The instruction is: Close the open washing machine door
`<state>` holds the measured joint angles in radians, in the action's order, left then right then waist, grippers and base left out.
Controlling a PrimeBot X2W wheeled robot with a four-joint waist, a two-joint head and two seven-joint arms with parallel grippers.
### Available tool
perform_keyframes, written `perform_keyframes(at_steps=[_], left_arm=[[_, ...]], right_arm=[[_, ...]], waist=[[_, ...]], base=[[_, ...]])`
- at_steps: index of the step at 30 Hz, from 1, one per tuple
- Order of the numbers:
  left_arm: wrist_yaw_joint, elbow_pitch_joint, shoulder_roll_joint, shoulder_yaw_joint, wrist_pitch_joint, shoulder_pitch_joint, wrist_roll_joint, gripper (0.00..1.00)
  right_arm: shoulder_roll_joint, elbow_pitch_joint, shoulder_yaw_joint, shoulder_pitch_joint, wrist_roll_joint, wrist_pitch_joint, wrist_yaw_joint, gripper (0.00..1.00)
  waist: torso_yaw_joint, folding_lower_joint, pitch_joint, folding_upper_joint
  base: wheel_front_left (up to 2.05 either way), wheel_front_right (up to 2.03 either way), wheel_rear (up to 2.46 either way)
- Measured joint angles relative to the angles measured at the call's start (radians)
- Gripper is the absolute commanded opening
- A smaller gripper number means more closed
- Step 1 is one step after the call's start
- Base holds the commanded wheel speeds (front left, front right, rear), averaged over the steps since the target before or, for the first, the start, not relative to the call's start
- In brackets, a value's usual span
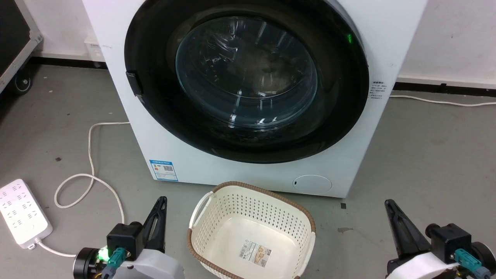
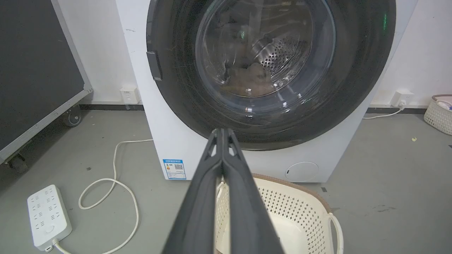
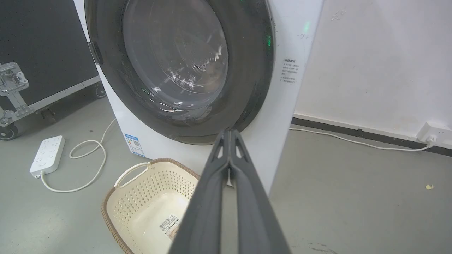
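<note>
The washing machine door [image 1: 246, 77] lies flat against the front of the white washing machine [image 1: 193, 166], its black ring flush all round as far as I can see, so the closing looks done. Both arms hang low and well back from it: the left gripper [image 1: 162, 200] and the right gripper [image 1: 388, 203] each have their fingers pressed together on nothing. My worry is the latch: I cannot tell whether it caught, and if it did not, the door could swing out again. A further push with those narrow tips could slip on the glass. A cream laundry basket [image 1: 252, 185] sits just before the machine, between the arms. On the grey floor [image 1: 426, 162], a white cord [image 1: 91, 147] loops to a power strip [image 1: 21, 213], where wheels might snag.
</note>
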<state>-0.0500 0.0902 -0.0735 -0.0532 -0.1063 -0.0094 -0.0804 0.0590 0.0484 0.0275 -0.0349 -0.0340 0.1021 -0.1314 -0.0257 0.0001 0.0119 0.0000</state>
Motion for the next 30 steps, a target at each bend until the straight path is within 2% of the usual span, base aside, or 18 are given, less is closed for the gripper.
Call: perform_keyframes(at_steps=[30], left_arm=[[0.026, -0.049, 0.014, 0.030, 0.060, 0.000, 0.044, 0.00]], right_arm=[[-0.001, -0.024, -0.015, 0.009, 0.018, -0.058, 0.000, 0.00]], waist=[[0.015, 0.0000, -0.007, 0.0000]], base=[[0.00, 0.00, 0.00]])
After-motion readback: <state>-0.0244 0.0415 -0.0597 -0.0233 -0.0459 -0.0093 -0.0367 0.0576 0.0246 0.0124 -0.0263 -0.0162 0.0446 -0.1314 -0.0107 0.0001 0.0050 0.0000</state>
